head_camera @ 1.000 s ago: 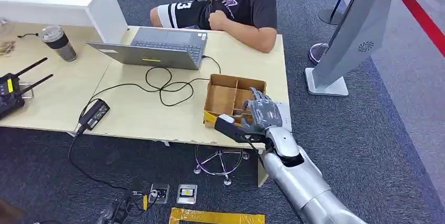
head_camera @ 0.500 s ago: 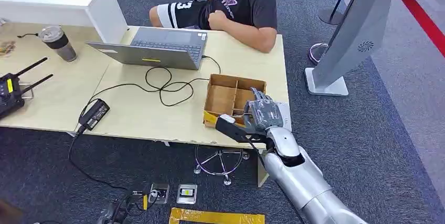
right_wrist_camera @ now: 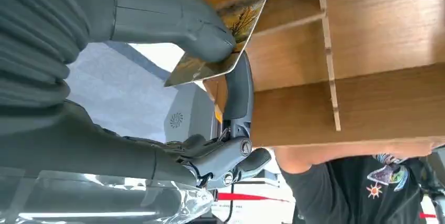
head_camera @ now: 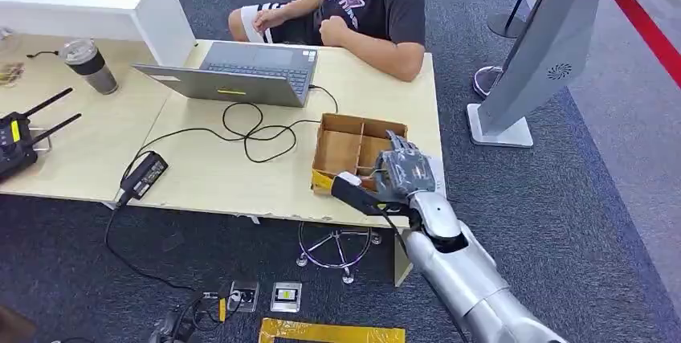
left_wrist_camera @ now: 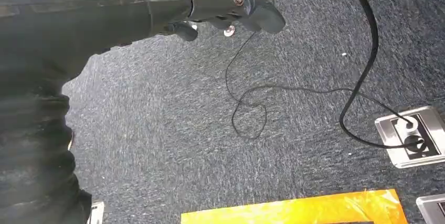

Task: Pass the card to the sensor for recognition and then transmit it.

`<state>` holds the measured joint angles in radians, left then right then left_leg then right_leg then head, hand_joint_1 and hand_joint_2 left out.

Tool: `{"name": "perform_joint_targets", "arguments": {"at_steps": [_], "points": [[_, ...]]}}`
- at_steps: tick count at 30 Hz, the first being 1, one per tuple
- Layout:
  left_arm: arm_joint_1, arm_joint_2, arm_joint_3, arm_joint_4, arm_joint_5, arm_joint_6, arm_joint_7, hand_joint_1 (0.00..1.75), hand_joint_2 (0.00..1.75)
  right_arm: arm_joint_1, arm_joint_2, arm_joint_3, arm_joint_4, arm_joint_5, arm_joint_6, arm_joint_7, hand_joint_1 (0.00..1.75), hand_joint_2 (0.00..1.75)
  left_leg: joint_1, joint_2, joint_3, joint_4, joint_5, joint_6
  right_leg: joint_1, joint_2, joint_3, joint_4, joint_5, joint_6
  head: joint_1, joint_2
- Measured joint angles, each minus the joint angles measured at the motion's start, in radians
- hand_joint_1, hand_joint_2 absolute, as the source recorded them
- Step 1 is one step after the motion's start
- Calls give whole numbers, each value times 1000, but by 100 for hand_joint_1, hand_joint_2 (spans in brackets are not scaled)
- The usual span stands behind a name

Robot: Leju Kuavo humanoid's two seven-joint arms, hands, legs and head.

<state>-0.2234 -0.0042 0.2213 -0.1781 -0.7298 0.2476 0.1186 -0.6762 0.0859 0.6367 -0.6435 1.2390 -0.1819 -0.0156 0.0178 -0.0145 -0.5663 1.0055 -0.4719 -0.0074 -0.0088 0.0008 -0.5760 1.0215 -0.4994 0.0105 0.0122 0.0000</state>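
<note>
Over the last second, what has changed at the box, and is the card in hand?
The right hand has crept slightly away from the cardboard box, pinching the card at its near compartment. The person's hand dropped from near the face to the lap. Box, laptop and cables stayed put.

Dark blue carpet floor [head_camera: 594,198], pale wooden table [head_camera: 225,174], white cabinet [head_camera: 88,2]

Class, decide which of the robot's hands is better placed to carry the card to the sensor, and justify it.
Right. The right hand already pinches the card at the cardboard box; the left hand hangs over the carpet.
</note>
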Motion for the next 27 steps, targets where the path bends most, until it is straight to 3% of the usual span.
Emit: {"name": "perform_joint_targets", "arguments": {"at_steps": [6,15,20,27], "points": [[1,0,0,0,3,2,0,0,175,-37,-13,-25,-71,-1,-5,6,175,175,0,0,0,0,0,0,0,0,0,0,0,0,0,0],[2,0,0,0,4,5,0,0,175,-97,-51,-111,-313,2,28,-6,175,175,0,0,0,0,0,0,0,0,0,0,0,0,0,0],[2,0,0,0,4,5,0,0,175,-108,-61,-147,-394,-24,-3,-19,175,175,0,0,0,0,0,0,0,1,0,0,1,0,0,0],[-1,-1,0,0,-4,3,0,0,175,-226,-64,-193,-465,-85,7,-63,175,175,0,0,0,0,0,0,0,0,0,0,1,0,0,0]]}}
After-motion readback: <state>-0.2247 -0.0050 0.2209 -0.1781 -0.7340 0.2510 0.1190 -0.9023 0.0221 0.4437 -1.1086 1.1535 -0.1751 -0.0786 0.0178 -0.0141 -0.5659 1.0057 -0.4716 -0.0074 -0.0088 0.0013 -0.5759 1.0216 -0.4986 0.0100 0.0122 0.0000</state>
